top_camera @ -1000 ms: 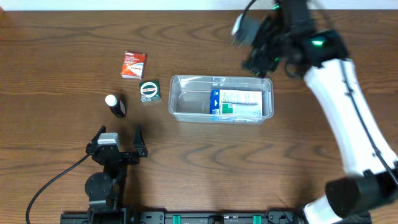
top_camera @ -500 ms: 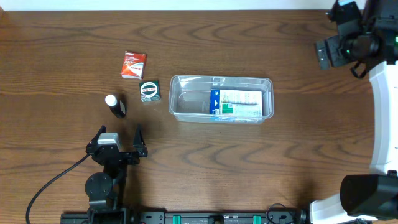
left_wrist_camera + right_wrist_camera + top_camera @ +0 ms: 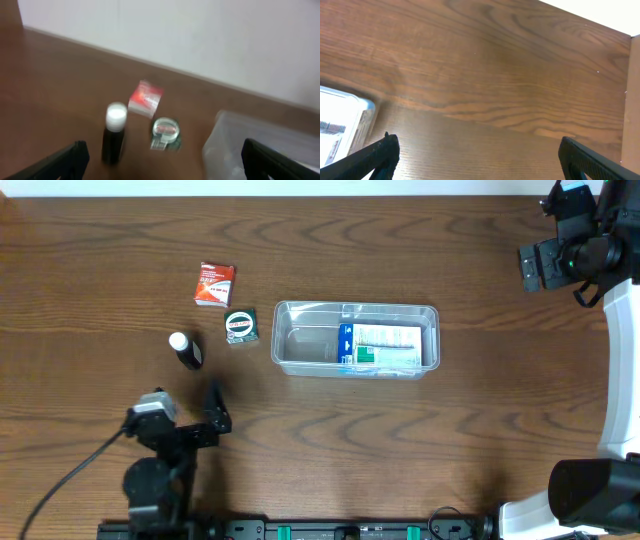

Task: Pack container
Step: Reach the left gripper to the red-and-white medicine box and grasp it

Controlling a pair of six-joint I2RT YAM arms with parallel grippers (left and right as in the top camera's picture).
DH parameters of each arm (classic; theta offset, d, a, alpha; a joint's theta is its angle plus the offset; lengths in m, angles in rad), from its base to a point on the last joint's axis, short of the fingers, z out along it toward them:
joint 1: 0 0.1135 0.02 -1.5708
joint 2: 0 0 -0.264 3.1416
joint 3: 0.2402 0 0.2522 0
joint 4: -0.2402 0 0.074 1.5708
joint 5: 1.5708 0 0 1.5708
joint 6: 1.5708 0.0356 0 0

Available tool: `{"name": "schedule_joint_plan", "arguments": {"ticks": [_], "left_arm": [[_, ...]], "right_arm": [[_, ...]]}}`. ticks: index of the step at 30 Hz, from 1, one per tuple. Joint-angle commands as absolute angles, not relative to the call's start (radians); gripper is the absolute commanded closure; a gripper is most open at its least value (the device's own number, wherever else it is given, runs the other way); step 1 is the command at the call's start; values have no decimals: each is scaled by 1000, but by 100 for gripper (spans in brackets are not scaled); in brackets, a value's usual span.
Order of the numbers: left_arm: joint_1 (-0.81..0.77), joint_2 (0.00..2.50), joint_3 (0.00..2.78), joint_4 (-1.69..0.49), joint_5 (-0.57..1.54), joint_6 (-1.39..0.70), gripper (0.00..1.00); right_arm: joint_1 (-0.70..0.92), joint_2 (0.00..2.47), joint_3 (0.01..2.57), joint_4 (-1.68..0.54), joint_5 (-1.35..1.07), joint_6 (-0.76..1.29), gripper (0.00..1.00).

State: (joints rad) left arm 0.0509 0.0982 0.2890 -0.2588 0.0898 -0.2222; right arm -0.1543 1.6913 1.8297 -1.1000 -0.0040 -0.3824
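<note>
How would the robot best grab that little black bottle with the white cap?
The bottle stands upright, slim and round, so I'd grip its dark body below the white cap, coming in level from the near side, where the left gripper faces it with nothing between.

I record a brown wooden table (image 3: 450,440) carrying, just ahead of my left gripper (image 3: 182,408), an upright white-capped bottle (image 3: 186,350), green box (image 3: 240,326) and red box (image 3: 214,284) beyond, container (image 3: 356,338) to their right.

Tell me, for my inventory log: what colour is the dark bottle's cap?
White: the cap shows best in the overhead view.
</note>
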Motion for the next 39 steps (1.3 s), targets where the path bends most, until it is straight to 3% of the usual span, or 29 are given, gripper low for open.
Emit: {"name": "schedule_joint_plan", "arguments": {"ticks": [1, 9, 13, 25, 32, 39], "left_arm": [[56, 236, 524, -363, 68, -237, 2], [56, 863, 1104, -907, 83, -202, 2], [56, 1117, 1289, -1045, 82, -91, 2], [56, 1519, 1318, -984, 62, -29, 2], [62, 1548, 1318, -912, 60, -19, 2], [62, 1551, 1318, -707, 60, 42, 2]], "right_arm": [[-158, 1689, 1827, -1100, -4, -367, 1], [-158, 1689, 1827, -1100, -4, -367, 1], [-158, 1689, 1827, -1100, -4, -367, 1], [-158, 1689, 1827, -1100, -4, -367, 1], [-158, 1689, 1827, -1101, -4, -367, 1], [-158, 1689, 1827, -1100, -4, -367, 1]]}}
